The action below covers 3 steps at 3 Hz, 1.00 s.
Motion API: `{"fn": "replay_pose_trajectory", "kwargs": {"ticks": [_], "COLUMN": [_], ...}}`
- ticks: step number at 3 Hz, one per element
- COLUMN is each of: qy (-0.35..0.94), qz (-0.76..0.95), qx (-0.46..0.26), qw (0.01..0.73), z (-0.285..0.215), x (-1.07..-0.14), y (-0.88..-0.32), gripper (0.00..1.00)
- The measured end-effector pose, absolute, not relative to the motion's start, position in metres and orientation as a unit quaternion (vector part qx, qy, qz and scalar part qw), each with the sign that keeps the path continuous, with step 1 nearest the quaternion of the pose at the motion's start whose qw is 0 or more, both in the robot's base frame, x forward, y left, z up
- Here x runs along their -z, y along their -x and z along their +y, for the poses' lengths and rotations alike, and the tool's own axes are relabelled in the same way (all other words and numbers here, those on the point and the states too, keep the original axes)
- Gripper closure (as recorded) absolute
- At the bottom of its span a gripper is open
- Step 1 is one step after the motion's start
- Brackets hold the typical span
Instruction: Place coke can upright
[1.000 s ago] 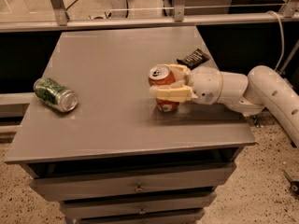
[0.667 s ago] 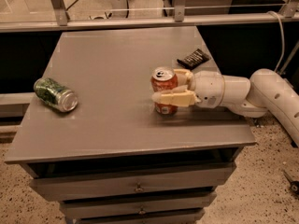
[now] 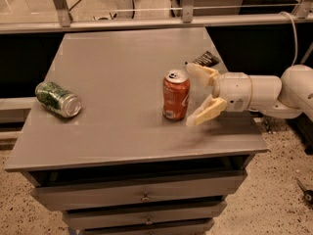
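The coke can (image 3: 176, 95) stands upright on the table (image 3: 122, 131), with free surface toward 9 o'clock up to the green can (image 3: 57, 99). The gripper (image 3: 191, 95) at its 3 o'clock, near the right edge, is spread wide and apart from the can; a second ago it was around it, not gripping.

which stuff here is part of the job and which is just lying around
Job: red aluminium coke can, upright; gripper, open, beside it.
Lying about: green patterned can, on its side; flat dark snack wrapper, behind the gripper.

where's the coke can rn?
Camera view: coke can upright on the table, right of centre, just picture-left of the open gripper; green can lies far left.
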State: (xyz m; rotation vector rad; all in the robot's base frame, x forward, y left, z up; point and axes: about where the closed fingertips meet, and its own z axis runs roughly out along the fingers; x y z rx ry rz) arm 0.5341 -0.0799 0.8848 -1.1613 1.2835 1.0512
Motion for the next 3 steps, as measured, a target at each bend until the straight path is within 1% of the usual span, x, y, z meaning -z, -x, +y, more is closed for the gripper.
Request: {"fn": "replay_pose_trajectory", "kwargs": {"ticks": [1, 2, 3], "qy": [0.508, 0.501, 0.499], "qz": [0.565, 0.602, 0.604], "qx": [-0.393, -0.336, -0.328], "qw": [0.517, 0.523, 0.528], "z": [-0.124, -0.188, -0.196], "x": [-0.895, -0.917, -0.922], "y": [-0.535, -0.539, -0.542], "gripper": [0.00, 0.00, 0.00]}}
